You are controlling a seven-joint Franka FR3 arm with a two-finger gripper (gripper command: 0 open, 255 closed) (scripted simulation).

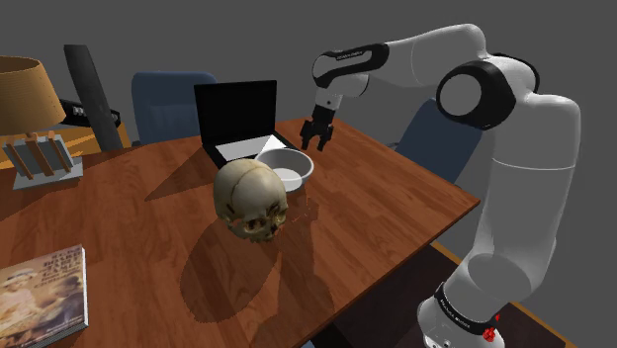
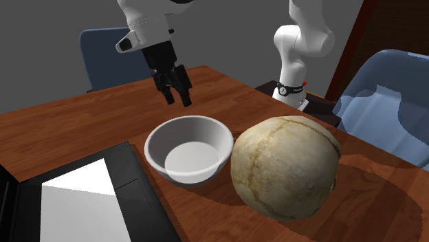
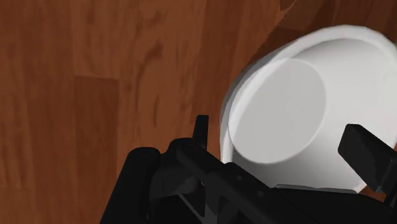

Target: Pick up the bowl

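Jaws released: gripper has its two black fingers standing well apart with nothing clasped, and part of the bowl shows in the gap between them, untouched. In the second exterior view the gripper hangs above the table, just beyond the bowl's far rim and clear of it. The shoulder view agrees: gripper up over the rim, pointing down. The bowl sits upright on the wooden table, squeezed between the open laptop and the skull. In the second exterior view the bowl looks to be touching or nearly touching the skull, with the laptop base just beside its other flank. Bowl is plain white, smooth, thin-walled, with a flat inner floor. Judgement: stiff, light, probably slick, maybe breakable if dropped. Best hold is a pinch over the rim, one finger inside and one outside, on the side nearest the gripper, since the skull and laptop sides are crowded. A one-sided pinch may let it tilt, so seat the fingers deep on the wall and close firmly. Contents: empty, bare floor visible. Farther out on the table are a book and a table lamp; a blue chair stands behind.
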